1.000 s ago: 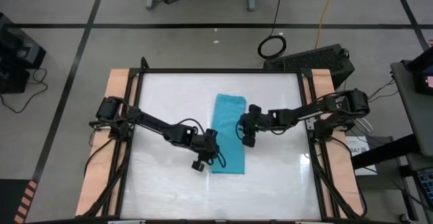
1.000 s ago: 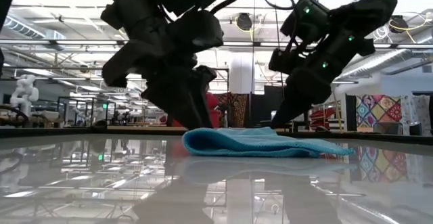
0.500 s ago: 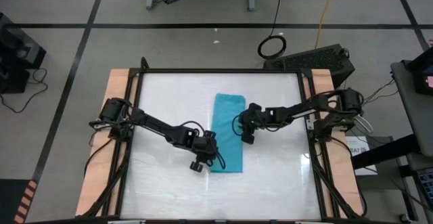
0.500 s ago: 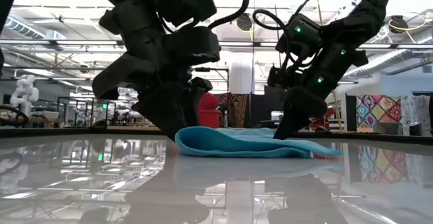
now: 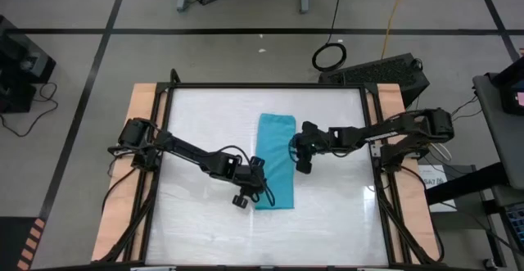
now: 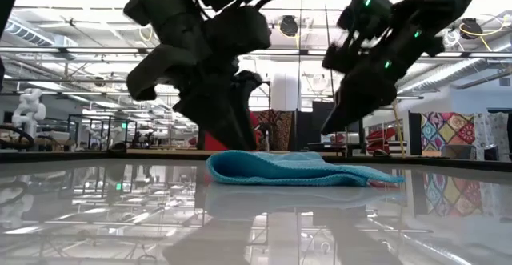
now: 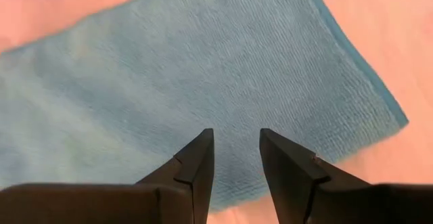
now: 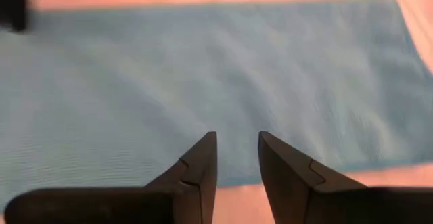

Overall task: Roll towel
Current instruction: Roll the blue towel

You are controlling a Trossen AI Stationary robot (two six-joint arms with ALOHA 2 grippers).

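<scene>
High view: towel lies flat mid-tabletop, long axis running from near edge to far edge. Left tool sits at its near left corner, right tool beside its right edge; both fingers slightly apart, apparently gripping nothing.

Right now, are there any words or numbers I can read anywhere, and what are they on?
None can be read.
A white label beside the table's right edge carries dark marks, too small to read.
The towel is plain blue, with no writing.
</scene>
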